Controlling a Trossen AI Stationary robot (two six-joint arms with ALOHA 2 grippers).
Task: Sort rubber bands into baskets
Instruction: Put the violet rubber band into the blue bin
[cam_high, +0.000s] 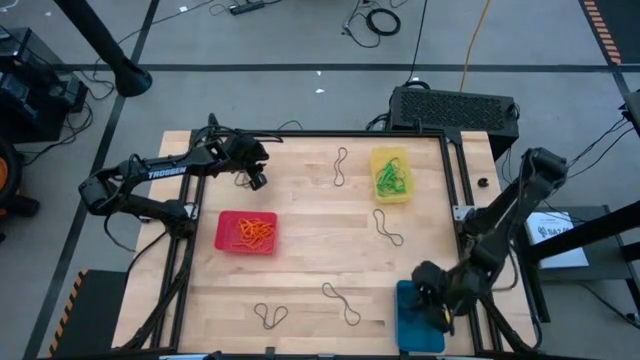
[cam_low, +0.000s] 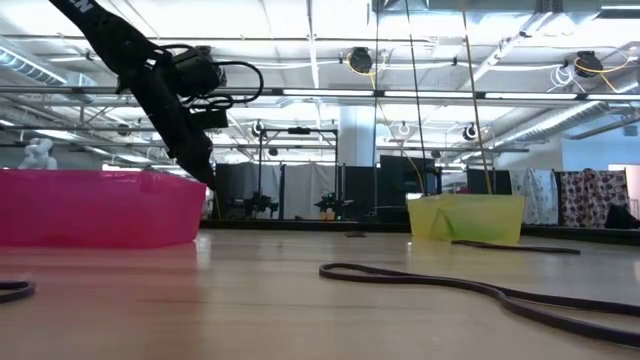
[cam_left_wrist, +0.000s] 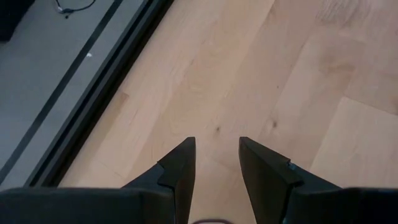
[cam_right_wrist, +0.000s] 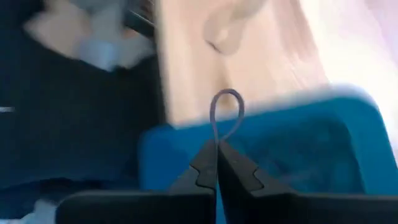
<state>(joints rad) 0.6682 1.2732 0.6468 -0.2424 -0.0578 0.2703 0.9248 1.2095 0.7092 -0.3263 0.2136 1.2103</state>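
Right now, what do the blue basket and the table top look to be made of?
Blue basket: apparently plastic, smooth and evenly coloured with thin walls. Table top: pale wood, seemingly butcher-block style, with visible grain and plank seams; finish matte to lightly sealed.

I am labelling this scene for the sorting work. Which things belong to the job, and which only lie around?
Belong to the job:
- red basket with orange bands
- yellow basket with green bands
- blue basket
- dark bands loose on the table
- right gripper, shut on a dark band
- left gripper, open over bare wood

Just lying about:
- black box behind the table
- floor cables
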